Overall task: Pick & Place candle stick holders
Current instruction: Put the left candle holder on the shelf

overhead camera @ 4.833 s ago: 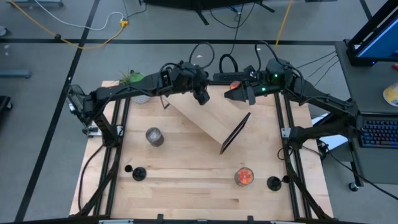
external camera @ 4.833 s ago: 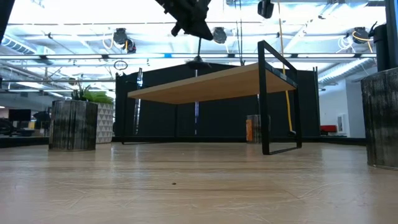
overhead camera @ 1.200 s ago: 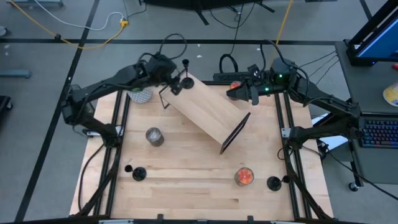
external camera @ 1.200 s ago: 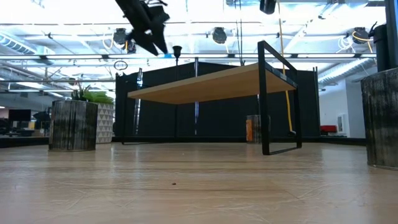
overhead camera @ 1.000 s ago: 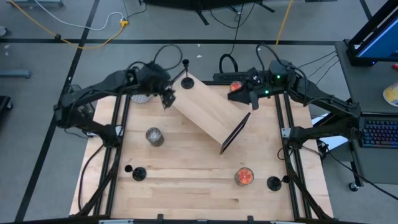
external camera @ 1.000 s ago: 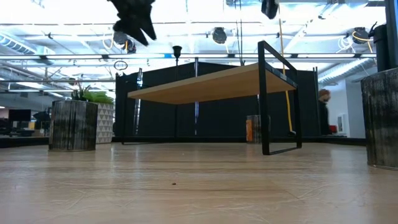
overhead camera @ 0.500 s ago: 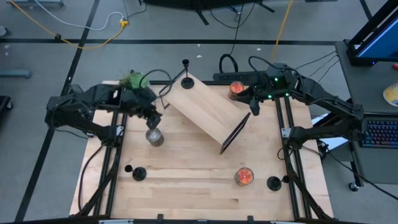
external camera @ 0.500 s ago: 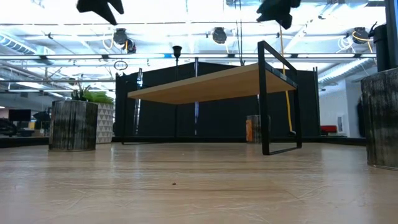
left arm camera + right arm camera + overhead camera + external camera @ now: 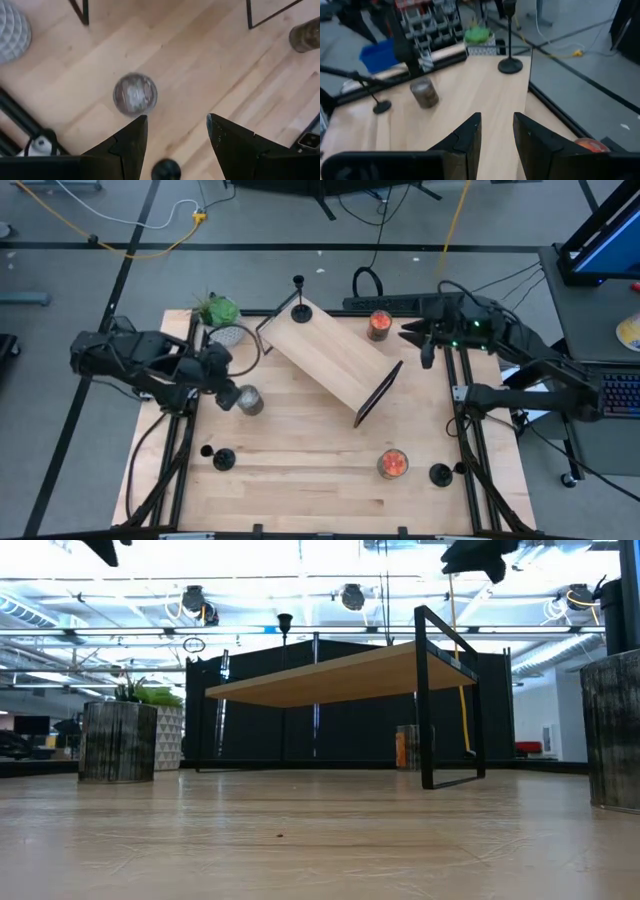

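Note:
One black candle stick holder [image 9: 299, 310] stands by its disc base on the far corner of a tilted wooden shelf [image 9: 335, 360]; it also shows in the right wrist view [image 9: 510, 64]. Two more holders stand on the table, near left [image 9: 222, 459] and near right [image 9: 440, 474]. My left gripper [image 9: 228, 390] hangs open above the table beside the grey jar candle [image 9: 135, 94], fingers [image 9: 141, 135] empty. My right gripper [image 9: 412, 333] is raised at the far right, open by a narrow gap [image 9: 496, 131], holding nothing.
A plant pot [image 9: 222, 320] stands at the far left. One orange-red jar candle [image 9: 379, 325] stands far right by the shelf, another [image 9: 392, 464] near right. The shelf's black frame leg [image 9: 378, 393] points toward the middle. Bare wood lies along the near edge.
My left gripper has swung away from the holder on the shelf, toward the table's left and near edges, and turned, ending above the grey jar candle. My right gripper has drawn back from over the far orange candle toward the right edge. The holder has been set down on the shelf.

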